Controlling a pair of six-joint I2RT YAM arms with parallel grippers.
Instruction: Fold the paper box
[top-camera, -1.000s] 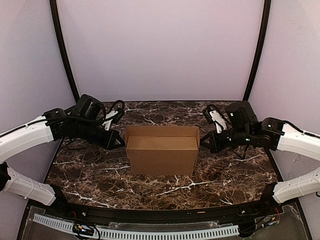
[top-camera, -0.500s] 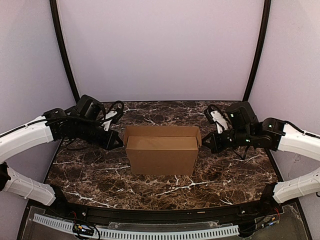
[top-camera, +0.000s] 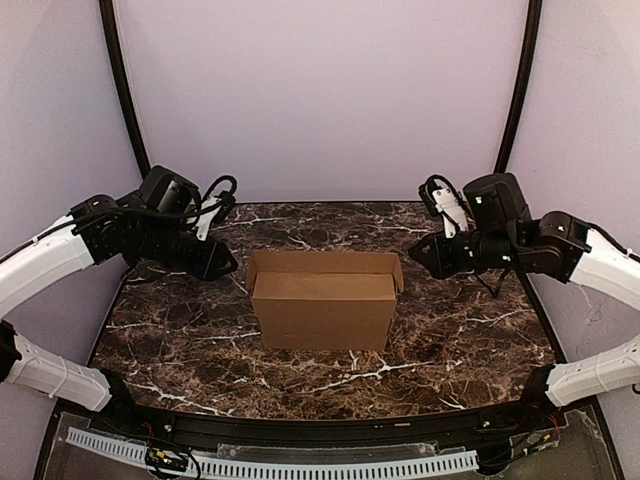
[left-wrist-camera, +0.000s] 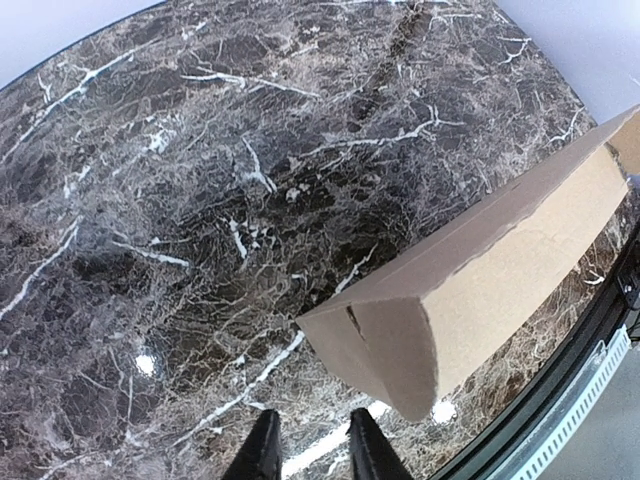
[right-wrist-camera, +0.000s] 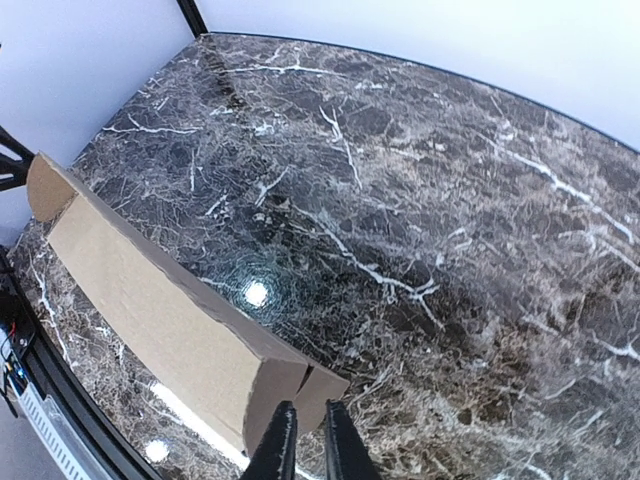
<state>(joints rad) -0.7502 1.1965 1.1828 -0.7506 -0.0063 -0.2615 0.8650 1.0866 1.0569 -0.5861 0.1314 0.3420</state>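
The paper box (top-camera: 322, 302) is plain brown cardboard, folded into a long rectangular shape, and stands in the middle of the marble table. My left gripper (top-camera: 226, 266) hovers off its left end, apart from it. In the left wrist view the box's end flap (left-wrist-camera: 400, 345) lies just beyond my left gripper (left-wrist-camera: 312, 455), whose jaws are open with only marble between them. My right gripper (top-camera: 418, 252) hangs off the box's right end, clear of the cardboard. In the right wrist view my right gripper (right-wrist-camera: 308, 445) is open by a narrow gap, short of the box's end (right-wrist-camera: 290, 385).
The dark marble table (top-camera: 190, 340) is enclosed by lilac walls, with black frame poles (top-camera: 128, 110) at the back corners. A black rail and a white cable chain (top-camera: 300, 466) run along the near edge.
Both arms have drawn back and lifted away from the box's ends. Both sets of jaws have parted, the left more than the right. The box has stayed put.
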